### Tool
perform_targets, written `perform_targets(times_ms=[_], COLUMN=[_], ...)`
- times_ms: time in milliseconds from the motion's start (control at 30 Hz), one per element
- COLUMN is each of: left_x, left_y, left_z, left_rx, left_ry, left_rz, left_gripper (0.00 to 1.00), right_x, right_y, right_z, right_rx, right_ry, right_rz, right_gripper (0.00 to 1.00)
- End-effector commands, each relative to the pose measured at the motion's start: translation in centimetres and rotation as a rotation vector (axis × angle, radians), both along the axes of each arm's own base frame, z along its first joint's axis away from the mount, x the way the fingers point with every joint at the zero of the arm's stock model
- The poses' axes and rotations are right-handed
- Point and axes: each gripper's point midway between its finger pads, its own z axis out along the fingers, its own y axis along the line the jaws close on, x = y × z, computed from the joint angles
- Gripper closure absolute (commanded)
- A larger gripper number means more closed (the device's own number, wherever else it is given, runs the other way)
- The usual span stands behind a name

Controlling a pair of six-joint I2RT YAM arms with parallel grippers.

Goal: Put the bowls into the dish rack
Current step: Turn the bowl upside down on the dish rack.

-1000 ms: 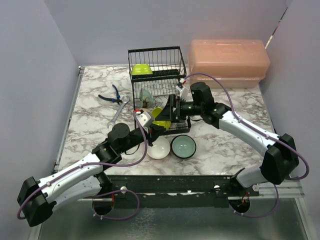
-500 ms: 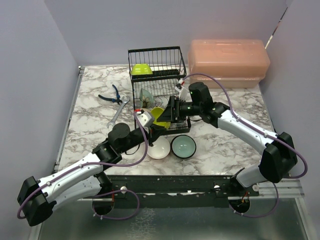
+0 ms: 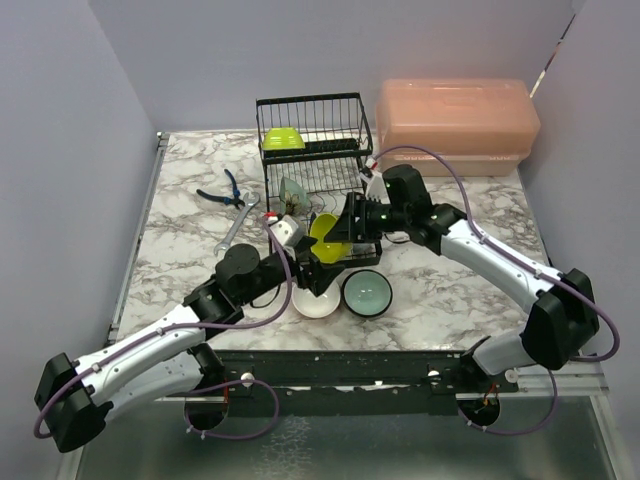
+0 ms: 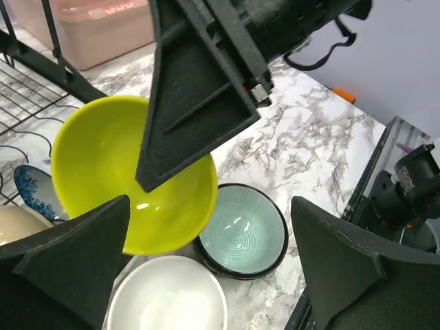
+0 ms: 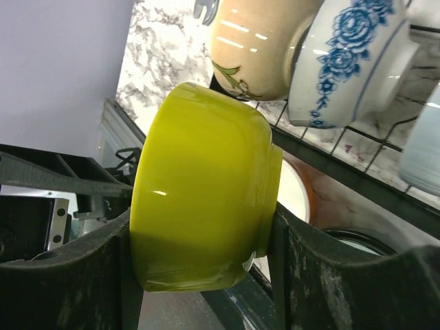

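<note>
A yellow-green bowl (image 3: 325,238) (image 5: 199,185) hangs on its side just in front of the dish rack (image 3: 310,101), with my right gripper (image 3: 337,232) (image 5: 203,227) shut on it, one finger on its base and one on its rim. My left gripper (image 3: 314,268) (image 4: 206,261) is open just below that bowl (image 4: 117,179), touching nothing. Under it on the table sit a white bowl (image 3: 318,300) (image 4: 168,302) and a pale teal bowl (image 3: 367,292) (image 4: 240,230). A beige-patterned bowl (image 5: 261,48) and a blue-patterned bowl (image 5: 350,62) stand in the rack's lower slots. Another yellow-green bowl (image 3: 283,138) lies on the upper shelf.
A pink lidded box (image 3: 455,125) stands right of the rack. Blue-handled pliers (image 3: 225,190) and a wrench (image 3: 235,228) lie left of it. Both arms meet closely in front of the rack's lower tier.
My left gripper has opened and let go of the yellow-green bowl. My right gripper has closed on that bowl and now holds it alone.
</note>
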Motion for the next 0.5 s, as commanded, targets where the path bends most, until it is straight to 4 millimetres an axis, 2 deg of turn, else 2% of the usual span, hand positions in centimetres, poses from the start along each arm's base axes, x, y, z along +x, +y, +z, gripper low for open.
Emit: perform_targets(times_ms=[0, 233, 467], left_x=[1.0, 3.0, 6.2], left_y=[0.0, 0.1, 2.7], left_z=[0.2, -2.5, -4.4], left_rx=[0.015, 0.028, -0.096], left_ry=[0.071, 0.220, 0.423], left_rz=[0.056, 0.098, 0.133], left_gripper=[0.01, 0.01, 0.01], right_x=[1.0, 2.0, 2.3], right_y=[-2.5, -5.7, -7.3], right_z=[0.9, 1.1, 2.0], right_rx=[-0.045, -0.120, -0.182], right_ry=[-0.085, -0.203, -0.318], right_rz=[-0.056, -0.101, -0.111], right_gripper=[1.00, 1.00, 1.00])
